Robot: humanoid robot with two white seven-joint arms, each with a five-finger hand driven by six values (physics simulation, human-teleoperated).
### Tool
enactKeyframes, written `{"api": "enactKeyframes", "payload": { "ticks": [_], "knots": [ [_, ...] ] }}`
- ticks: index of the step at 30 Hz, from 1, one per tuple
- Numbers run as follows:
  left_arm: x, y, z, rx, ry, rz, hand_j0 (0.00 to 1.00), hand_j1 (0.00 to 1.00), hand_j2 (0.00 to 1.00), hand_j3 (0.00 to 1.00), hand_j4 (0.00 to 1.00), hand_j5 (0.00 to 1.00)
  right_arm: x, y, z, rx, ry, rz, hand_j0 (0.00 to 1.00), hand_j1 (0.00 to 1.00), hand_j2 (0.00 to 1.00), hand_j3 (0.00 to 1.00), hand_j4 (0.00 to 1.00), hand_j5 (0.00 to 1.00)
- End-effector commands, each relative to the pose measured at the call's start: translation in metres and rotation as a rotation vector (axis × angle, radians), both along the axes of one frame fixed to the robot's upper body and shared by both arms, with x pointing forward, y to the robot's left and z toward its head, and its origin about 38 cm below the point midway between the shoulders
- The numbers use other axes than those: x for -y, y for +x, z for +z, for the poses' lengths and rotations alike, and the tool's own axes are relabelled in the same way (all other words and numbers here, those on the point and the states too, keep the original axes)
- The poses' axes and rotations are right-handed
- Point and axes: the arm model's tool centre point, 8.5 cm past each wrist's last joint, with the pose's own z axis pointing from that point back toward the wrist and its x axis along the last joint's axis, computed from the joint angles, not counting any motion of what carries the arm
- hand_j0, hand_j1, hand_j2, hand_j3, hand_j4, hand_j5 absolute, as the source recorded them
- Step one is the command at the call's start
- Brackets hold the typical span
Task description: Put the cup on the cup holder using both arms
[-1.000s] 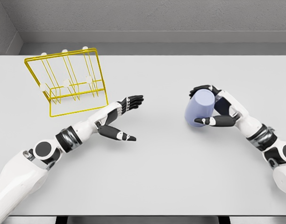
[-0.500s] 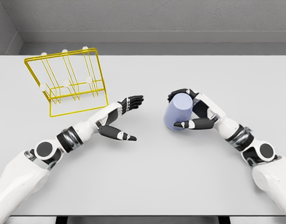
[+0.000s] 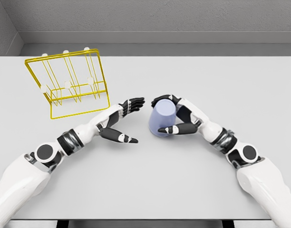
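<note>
One unlabelled cup [image 3: 162, 118] sits gripped by right hand [image 3: 174, 116]; left hand [image 3: 121, 121] splayed empty.

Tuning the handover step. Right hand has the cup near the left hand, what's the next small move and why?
Probably carry the cup a little further left into the left hand. The right hand grips the cup; the left hand is open with a gap remaining, and the yellow cup holder sits on the left arm's side.

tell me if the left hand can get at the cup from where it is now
Probably yes. The left hand is open beside the blue cup, with only bare table between them, though the right hand already wraps the cup's far side.
</note>
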Motion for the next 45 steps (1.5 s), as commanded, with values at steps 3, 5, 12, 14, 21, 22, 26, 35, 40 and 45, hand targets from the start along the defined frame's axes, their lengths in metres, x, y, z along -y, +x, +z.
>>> {"api": "enactKeyframes", "payload": {
  "ticks": [3, 5, 12, 14, 21, 22, 26, 35, 40, 45],
  "knots": [
    [-0.006, 0.002, 0.002, 0.001, -0.001, 0.013, 1.00, 1.00, 1.00, 1.00, 1.00, 1.00, -0.003, 0.000, -0.011, -0.033, 0.001, -0.009, 0.67, 0.67, 0.67, 0.67, 0.67, 0.67],
    [-0.006, 0.002, 0.001, 0.001, 0.000, 0.014, 1.00, 1.00, 1.00, 1.00, 1.00, 1.00, 0.001, 0.002, -0.015, -0.043, -0.008, -0.020, 0.67, 0.67, 0.67, 0.67, 0.67, 0.67],
    [-0.002, 0.004, 0.002, 0.002, -0.009, 0.015, 1.00, 1.00, 1.00, 1.00, 1.00, 1.00, -0.004, 0.002, -0.018, -0.045, -0.019, -0.015, 0.71, 0.71, 0.71, 0.71, 0.71, 0.71],
    [-0.001, 0.005, -0.001, -0.005, -0.013, 0.018, 1.00, 1.00, 1.00, 1.00, 1.00, 1.00, -0.005, 0.002, -0.018, -0.041, -0.026, -0.011, 0.79, 0.79, 0.79, 0.79, 0.79, 0.79],
    [-0.006, 0.009, -0.003, -0.013, -0.014, 0.044, 1.00, 1.00, 1.00, 1.00, 1.00, 1.00, -0.004, 0.005, -0.015, -0.022, -0.054, -0.006, 1.00, 1.00, 1.00, 1.00, 1.00, 1.00],
    [-0.007, 0.009, -0.004, -0.013, -0.015, 0.045, 1.00, 1.00, 1.00, 1.00, 1.00, 1.00, -0.003, 0.006, -0.015, -0.024, -0.057, -0.009, 1.00, 1.00, 1.00, 1.00, 1.00, 1.00],
    [-0.007, 0.009, -0.003, -0.012, -0.015, 0.045, 1.00, 1.00, 1.00, 1.00, 1.00, 1.00, 0.005, 0.010, -0.013, -0.017, -0.069, -0.021, 1.00, 1.00, 1.00, 1.00, 1.00, 1.00],
    [-0.006, 0.009, -0.003, -0.012, -0.016, 0.045, 1.00, 1.00, 1.00, 1.00, 1.00, 1.00, 0.056, 0.010, -0.007, 0.004, -0.166, -0.065, 1.00, 1.00, 1.00, 1.00, 1.00, 1.00],
    [0.011, 0.006, -0.005, -0.018, -0.043, 0.023, 1.00, 1.00, 1.00, 1.00, 1.00, 1.00, 0.079, 0.036, 0.032, 0.091, -0.204, -0.097, 1.00, 1.00, 1.00, 1.00, 1.00, 1.00],
    [0.025, 0.006, -0.008, -0.032, -0.067, 0.016, 1.00, 1.00, 1.00, 1.00, 1.00, 1.00, 0.105, 0.059, 0.067, 0.152, -0.257, -0.138, 1.00, 1.00, 1.00, 1.00, 1.00, 1.00]
  ]
}}
